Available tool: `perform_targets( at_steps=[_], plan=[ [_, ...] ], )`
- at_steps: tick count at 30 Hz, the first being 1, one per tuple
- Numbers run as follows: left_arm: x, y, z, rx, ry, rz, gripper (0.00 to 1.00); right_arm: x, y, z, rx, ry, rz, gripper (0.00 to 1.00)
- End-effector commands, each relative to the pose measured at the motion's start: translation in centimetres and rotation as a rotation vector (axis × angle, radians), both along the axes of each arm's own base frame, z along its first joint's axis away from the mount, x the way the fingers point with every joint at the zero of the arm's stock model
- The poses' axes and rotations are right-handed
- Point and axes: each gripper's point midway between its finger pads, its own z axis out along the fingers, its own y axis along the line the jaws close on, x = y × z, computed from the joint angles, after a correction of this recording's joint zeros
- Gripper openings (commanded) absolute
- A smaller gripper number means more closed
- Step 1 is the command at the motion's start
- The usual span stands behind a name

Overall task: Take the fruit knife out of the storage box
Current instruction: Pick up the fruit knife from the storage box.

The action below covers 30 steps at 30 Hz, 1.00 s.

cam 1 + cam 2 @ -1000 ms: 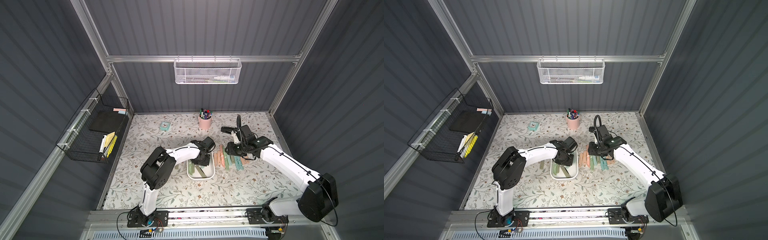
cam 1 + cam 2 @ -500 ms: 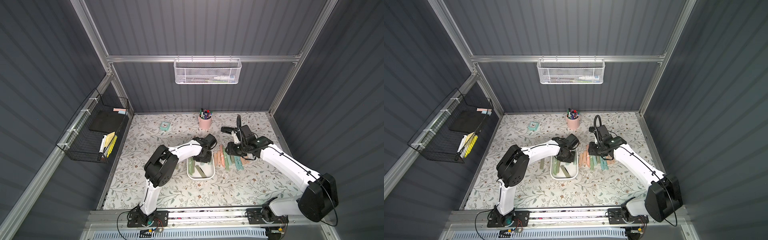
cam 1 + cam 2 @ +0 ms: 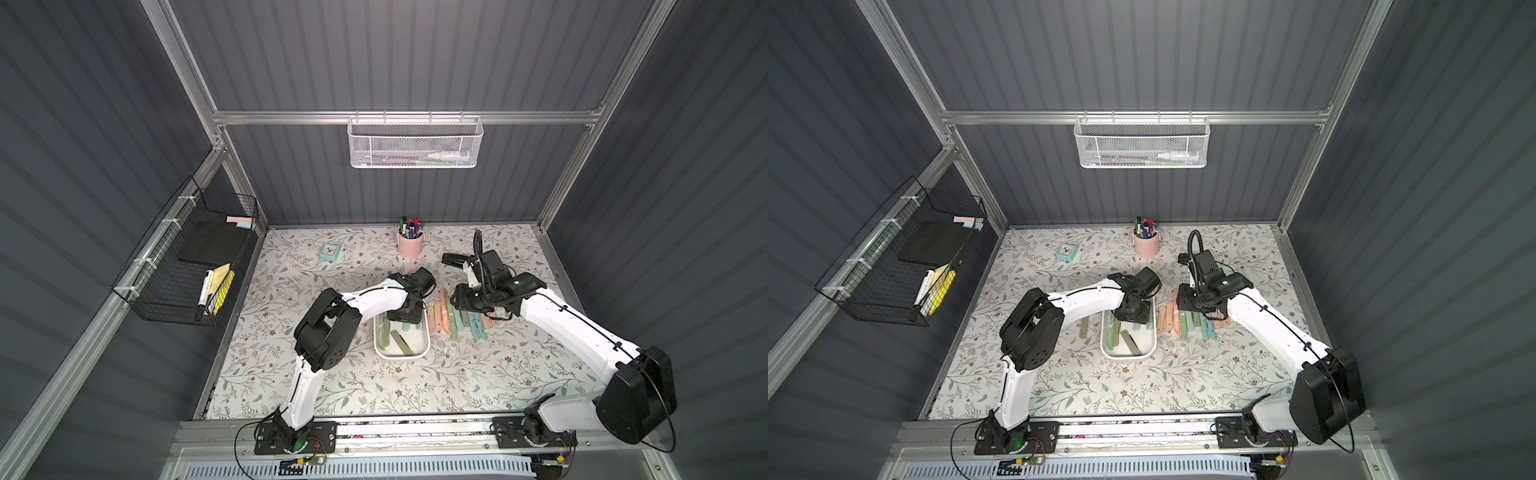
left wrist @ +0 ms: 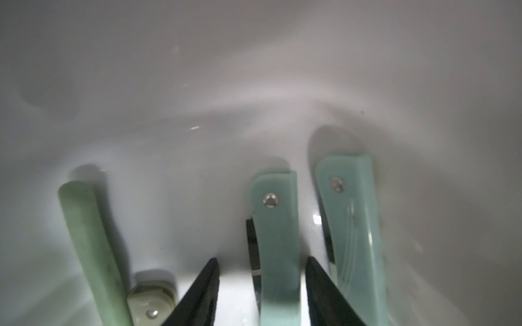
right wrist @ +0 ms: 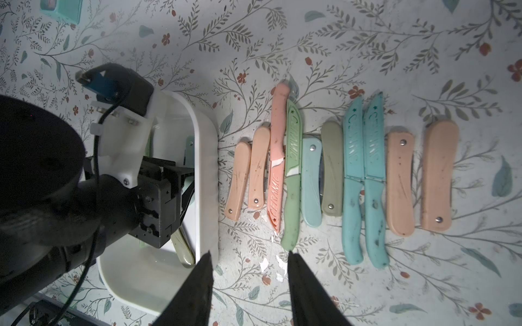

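Looking down in both top views, the shallow white plastic storage box (image 3: 401,356) (image 3: 1128,357) lies on the floral-printed worktop (image 3: 457,374). The left jaws reach into the box's far end and hide the knife they are after. A dull green handle (image 3: 384,337) and an olive strip (image 3: 404,345) show on the box floor. The right jaws hang over a row of pastel knives (image 3: 457,322) laid just outside the box.

From the left wrist view, the pale teal folding fruit knife (image 4: 278,240) lies flat on the box floor between the left jaws. These stand partly apart, one tip just beside the handle's edge and the other with a clear gap, so nothing is gripped yet. A second teal folder (image 4: 350,225) also lies in the box, close alongside.

The knife looks light and stiff. Its smooth plastic is likely to slip on the glossy floor. A dark steel blade edge shows along one side. The best hold seems to be across the handle's width near mid-length, though the neighbour leaves one jaw little room.

From the right wrist view, the right jaws stand moderately apart and empty, just outside the box's long wall. "CERAMIC" reads on a salmon sheath (image 5: 275,197) and a light green sheath (image 5: 293,141). Two turquoise sheaths (image 5: 353,135) seem to carry the same word. No writing is legible on the knife in the box.
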Motion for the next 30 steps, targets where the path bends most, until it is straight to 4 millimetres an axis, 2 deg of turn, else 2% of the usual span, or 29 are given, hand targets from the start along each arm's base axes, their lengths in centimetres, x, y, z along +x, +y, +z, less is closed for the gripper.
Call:
perform_targets(
  at_steps=[1,2,5,9,16,19,25,30],
  plan=[
    [-0.8,0.9,-2.0,0.058,0.051,0.004,0.53,-0.2,-0.1,-0.1,-0.013,0.012,-0.007,0.46],
    [-0.9,1.0,-2.2,0.061,0.055,0.005,0.51,-0.2,-0.2,-0.1,-0.015,0.011,-0.007,0.46],
    [-1.2,1.3,-2.3,0.07,0.061,0.009,0.36,-0.2,-0.3,0.0,-0.017,0.008,-0.012,0.46],
    [-1.7,1.9,-2.4,0.085,0.07,0.016,0.2,-0.1,-0.2,-0.2,-0.014,0.013,-0.011,0.46],
    [-1.3,1.7,-1.6,0.07,0.044,0.022,0.17,-0.2,-0.2,-0.3,-0.013,0.017,-0.011,0.46],
    [-0.6,1.2,0.1,0.044,0.014,0.024,0.17,-0.2,-0.2,-0.2,-0.017,0.013,-0.011,0.46],
    [-0.3,0.6,5.7,-0.042,-0.068,0.009,0.19,-0.2,-0.4,-0.3,-0.021,0.012,-0.018,0.46],
    [-0.3,1.6,9.6,-0.056,-0.127,-0.013,0.21,-0.2,-0.1,-0.5,-0.011,0.021,-0.013,0.47]
  ],
)
